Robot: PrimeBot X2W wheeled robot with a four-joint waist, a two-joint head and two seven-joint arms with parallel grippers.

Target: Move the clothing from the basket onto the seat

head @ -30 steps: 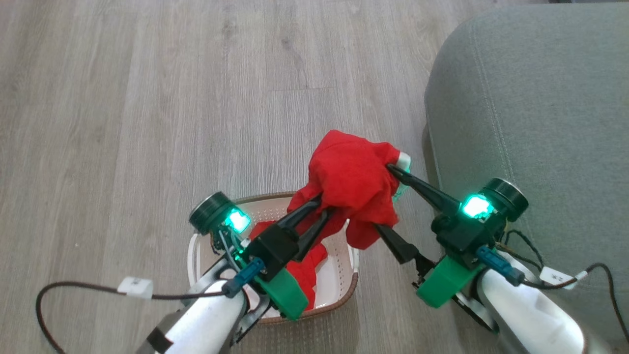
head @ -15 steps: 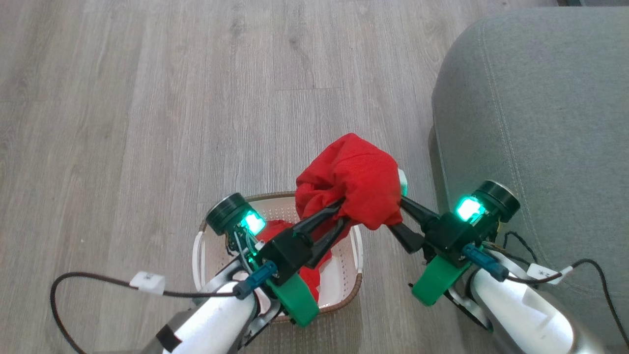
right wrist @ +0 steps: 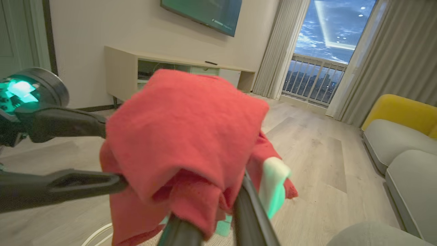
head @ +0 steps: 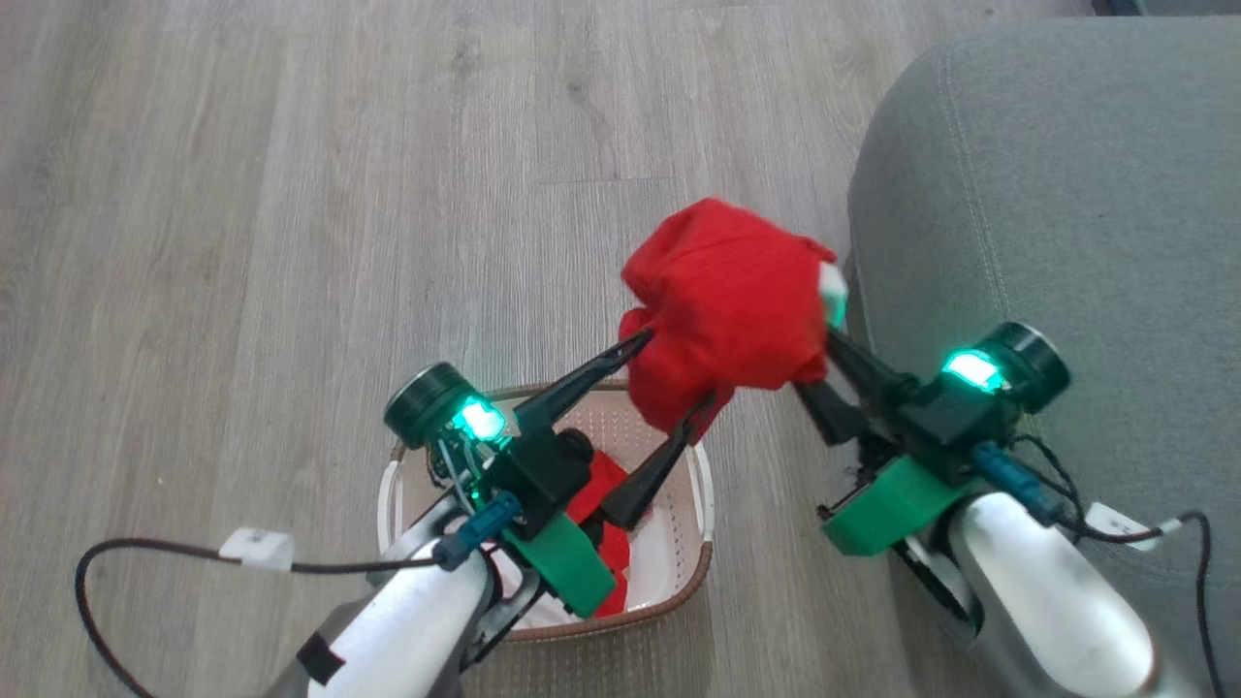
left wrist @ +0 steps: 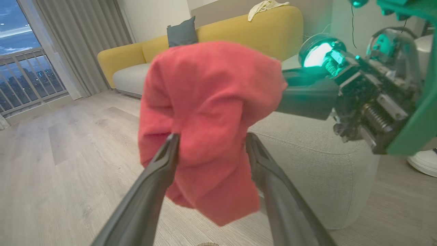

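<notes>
A bright red piece of clothing (head: 727,301) hangs bunched in the air between the basket (head: 706,557) and the grey-green seat (head: 1057,194). My right gripper (head: 822,361) is shut on its right side, the fingertips buried in the cloth, beside a white patch (right wrist: 273,182). My left gripper (head: 679,370) is open, its fingers (left wrist: 160,167) spread either side of the hanging cloth (left wrist: 208,116) without pinching it. The right wrist view shows the red piece (right wrist: 184,130) draped over my right gripper (right wrist: 211,222). More red clothing (head: 609,485) lies in the cream basket under my left arm.
Pale wood floor (head: 291,194) lies all around the basket. The seat's rounded edge (left wrist: 307,160) is close by on the right of the held cloth. A yellow sofa (left wrist: 239,30) and a low TV cabinet (right wrist: 170,65) stand further off. A white shoe (left wrist: 423,164) rests on the floor.
My left gripper has opened and let go of the red piece. My right gripper has closed on it, and the piece has risen and shifted towards the seat.
</notes>
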